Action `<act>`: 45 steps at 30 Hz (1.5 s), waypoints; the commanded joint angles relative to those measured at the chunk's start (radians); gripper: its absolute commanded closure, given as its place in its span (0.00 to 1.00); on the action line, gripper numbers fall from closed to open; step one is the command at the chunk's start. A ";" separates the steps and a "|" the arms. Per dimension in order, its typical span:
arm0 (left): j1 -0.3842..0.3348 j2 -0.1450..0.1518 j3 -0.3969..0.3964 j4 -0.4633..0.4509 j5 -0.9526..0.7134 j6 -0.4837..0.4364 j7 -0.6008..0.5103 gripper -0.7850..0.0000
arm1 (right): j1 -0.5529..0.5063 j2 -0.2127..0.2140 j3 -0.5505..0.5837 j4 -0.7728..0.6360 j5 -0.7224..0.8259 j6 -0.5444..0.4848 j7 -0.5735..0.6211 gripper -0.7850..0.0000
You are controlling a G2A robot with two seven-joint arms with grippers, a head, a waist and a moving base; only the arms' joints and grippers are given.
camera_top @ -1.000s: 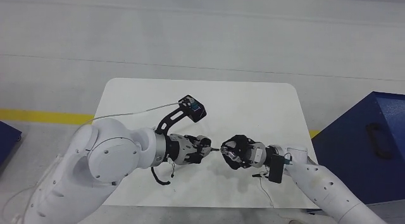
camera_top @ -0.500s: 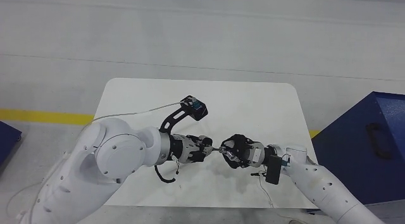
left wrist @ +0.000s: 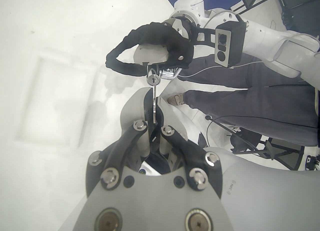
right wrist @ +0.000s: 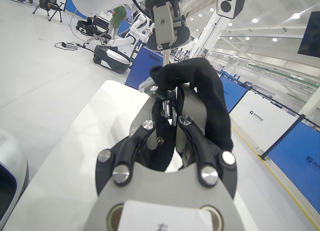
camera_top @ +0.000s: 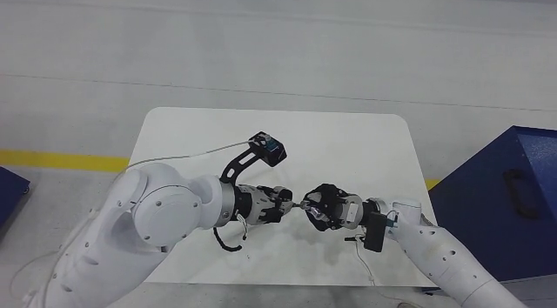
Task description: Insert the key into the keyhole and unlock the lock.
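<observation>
L hand [left wrist: 153,108]: key [left wrist: 155,94] at keyhole [left wrist: 153,81] | R hand [right wrist: 170,103]: lock [right wrist: 165,110] | over table [camera_top: 348,143]

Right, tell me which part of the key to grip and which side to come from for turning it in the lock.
Grip the key by its flat head, one pad on each broad face, coming from the end away from the lock. The thin blade points at the keyhole and must stay free; the flat faces likely resist twisting. The left gripper holds it that way.

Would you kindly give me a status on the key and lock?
Left gripper shut on key. Right gripper shut on lock. Key tip at keyhole, depth unclear. Black fabric drapes over right gripper, keyhole face exposed.
</observation>
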 commanded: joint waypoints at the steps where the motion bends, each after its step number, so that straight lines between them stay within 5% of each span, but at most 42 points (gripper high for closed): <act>1: 0.000 0.000 -0.002 0.000 -0.001 -0.001 0.001 1.00 | -0.002 -0.001 0.002 -0.001 -0.001 0.000 0.001 1.00; 45: -0.002 0.005 -0.011 0.012 -0.002 -0.015 -0.003 1.00 | 0.002 -0.033 0.030 0.001 -0.038 -0.015 0.013 1.00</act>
